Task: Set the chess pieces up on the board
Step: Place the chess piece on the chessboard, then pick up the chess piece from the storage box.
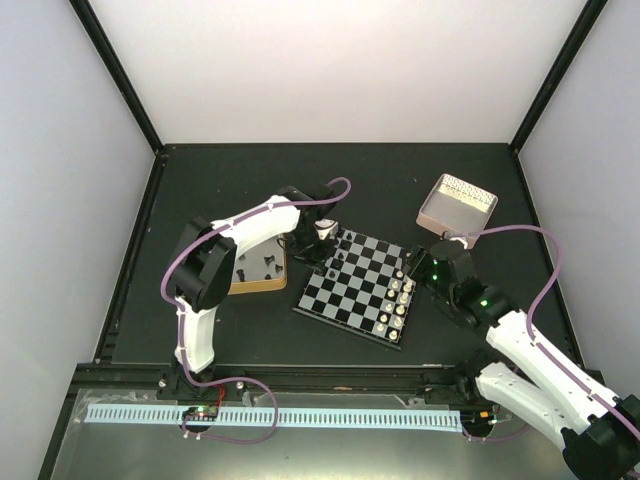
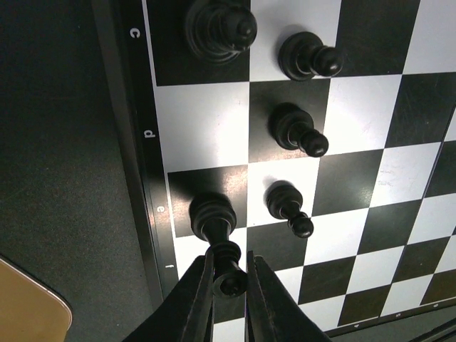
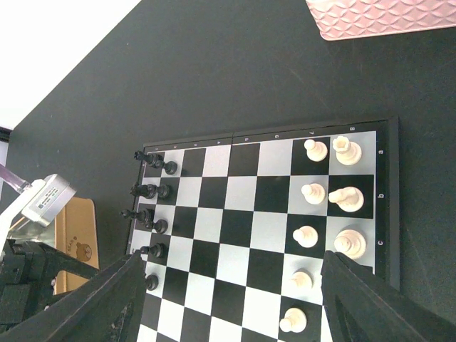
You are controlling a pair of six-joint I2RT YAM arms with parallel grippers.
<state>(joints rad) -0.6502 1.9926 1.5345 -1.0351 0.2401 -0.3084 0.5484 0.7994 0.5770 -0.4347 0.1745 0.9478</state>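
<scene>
On the dark counter (image 1: pixel 200 190), a gold-rimmed tin (image 1: pixel 262 290) on the left holds a few loose black chess pieces (image 1: pixel 268 265). Just right of it, the left claw (image 2: pixel 229 274) pinches the head of a black piece (image 2: pixel 216 224) that stands on the board (image 1: pixel 350 290) by the rim letter e, with several more black figures alongside. White pieces (image 3: pixel 313 192) fill the right edge. The right claw (image 3: pixel 231 292) hangs spread wide above them, and a pink box (image 1: pixel 457 203) lies beyond.

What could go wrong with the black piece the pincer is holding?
The left pincer grips the piece only by its head, so it could tilt or slip. When the pincer opens, a finger might knock the pawn on the next square. The piece stands in the edge row of the board, so a tip could send it off.
</scene>
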